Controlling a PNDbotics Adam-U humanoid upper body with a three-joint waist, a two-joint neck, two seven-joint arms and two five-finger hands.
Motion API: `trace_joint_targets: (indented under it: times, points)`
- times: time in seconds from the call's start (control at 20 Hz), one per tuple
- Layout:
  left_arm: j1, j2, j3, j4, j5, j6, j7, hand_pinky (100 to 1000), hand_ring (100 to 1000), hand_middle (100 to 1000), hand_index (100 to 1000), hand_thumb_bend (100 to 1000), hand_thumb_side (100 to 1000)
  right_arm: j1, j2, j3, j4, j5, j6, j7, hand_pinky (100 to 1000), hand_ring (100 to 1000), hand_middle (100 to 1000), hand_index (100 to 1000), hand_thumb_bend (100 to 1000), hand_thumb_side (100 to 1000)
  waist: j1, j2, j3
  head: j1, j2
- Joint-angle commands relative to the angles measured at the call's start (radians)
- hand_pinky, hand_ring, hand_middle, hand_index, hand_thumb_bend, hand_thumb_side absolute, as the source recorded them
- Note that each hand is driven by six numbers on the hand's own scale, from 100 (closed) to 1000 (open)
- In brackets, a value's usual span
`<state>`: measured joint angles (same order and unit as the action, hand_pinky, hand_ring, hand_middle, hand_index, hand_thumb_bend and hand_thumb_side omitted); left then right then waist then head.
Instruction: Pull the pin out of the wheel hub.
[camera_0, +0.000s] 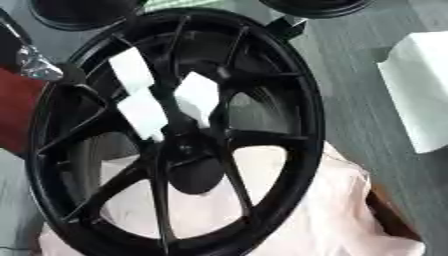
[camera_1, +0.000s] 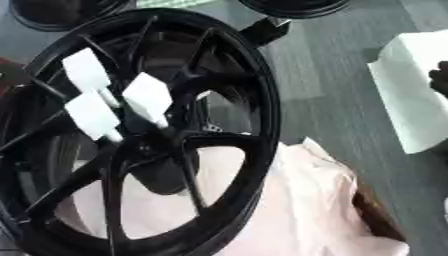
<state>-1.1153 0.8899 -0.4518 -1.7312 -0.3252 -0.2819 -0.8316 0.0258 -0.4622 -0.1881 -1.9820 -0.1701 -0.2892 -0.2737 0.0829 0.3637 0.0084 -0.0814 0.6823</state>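
**Black wheel hub up close, three white-tagged pins sticking out of the middle**

The big black wheel hub (camera_0: 175, 135) fills most of the view, tilted and resting on a pale pink cloth (camera_0: 341, 215) that's bunched under its lower right side. Three pins with white rectangular heads stick out near the centre, clustered together – one upper left (camera_0: 131, 70), one lower left (camera_0: 143, 114) and one to the right (camera_0: 197, 95). All three are seated in the hub among the spokes.

A white block (camera_0: 418, 95) sits on the grey floor to the right, well apart from the hub. In the right eye view a dark shape (camera_1: 439, 80) shows at the right edge over that block – looks like the right hand, but I can't tell how its fingers are set. The left hand shows at the upper left edge of the left eye view, by the wheel's rim. More dark wheels (camera_0: 79, 12) lie along the top edge.
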Motion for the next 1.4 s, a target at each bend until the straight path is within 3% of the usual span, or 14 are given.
trace_joint_targets:
  times: [0.05, 0.4, 1.4]
  points:
    - [-0.009, 0.036, -0.007, 0.004, 0.000, -0.085, -0.075, 871, 872, 827, 869, 448, 178, -0.007, -0.021, -0.002, -0.018, 0.006, 0.002, -0.001, 831, 781, 731, 830, 100, 601, -0.005, -0.014, 0.002, 0.003, -0.008]
    - [-0.018, 0.031, -0.003, -0.010, 0.000, -0.093, -0.075, 866, 867, 820, 868, 452, 100, -0.009, -0.014, 0.003, -0.018, 0.007, 0.008, 0.002, 831, 782, 731, 831, 100, 610, -0.007, -0.009, 0.003, 0.002, -0.012]
    - [-0.076, -0.040, -0.060, 0.098, -0.040, -0.115, -0.075, 848, 855, 793, 846, 357, 100, -0.023, 0.004, 0.012, -0.018, 0.011, 0.019, 0.007, 832, 783, 732, 832, 100, 631, -0.005, 0.013, -0.011, 0.007, -0.019]
